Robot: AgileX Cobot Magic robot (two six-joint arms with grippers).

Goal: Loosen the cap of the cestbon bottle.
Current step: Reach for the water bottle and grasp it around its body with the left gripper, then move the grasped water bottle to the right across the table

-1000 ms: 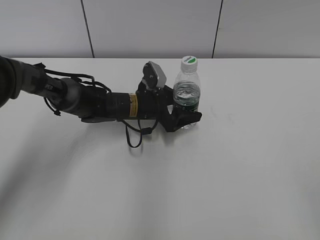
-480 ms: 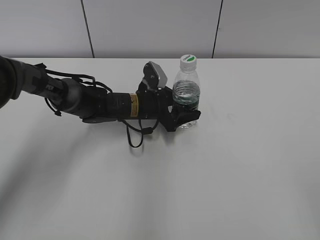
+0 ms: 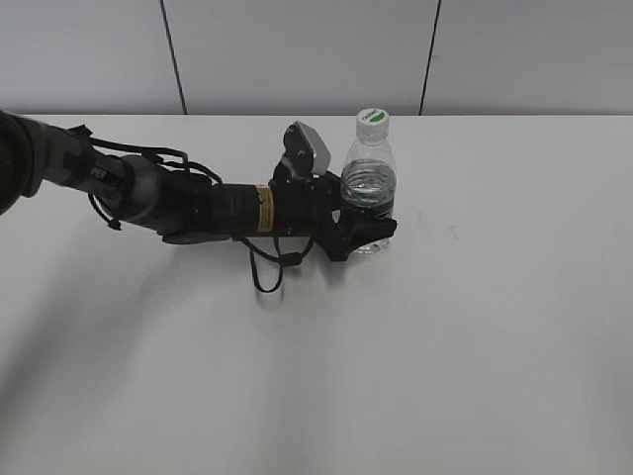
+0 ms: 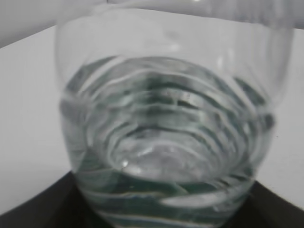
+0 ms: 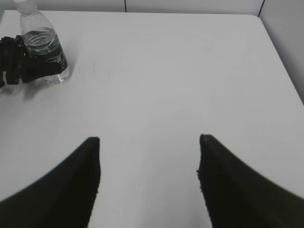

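Observation:
The cestbon bottle stands upright on the white table, clear with a dark green label band. Its white cap with a green patch sits on the neck. My left gripper reaches in low from the left, and its black fingers press against both sides of the bottle's lower body. In the left wrist view the bottle fills the frame between the dark jaws. My right gripper hangs open over bare table, far to the right of the bottle, with nothing between its fingers.
The left arm lies low across the table's left half, with loose cables hanging beside it. A grey panelled wall runs behind the table's back edge. The table's right edge shows in the right wrist view.
The left gripper's fingers have narrowed onto the bottle, and the bottle has shifted slightly left and stands straighter. The right gripper has not moved.

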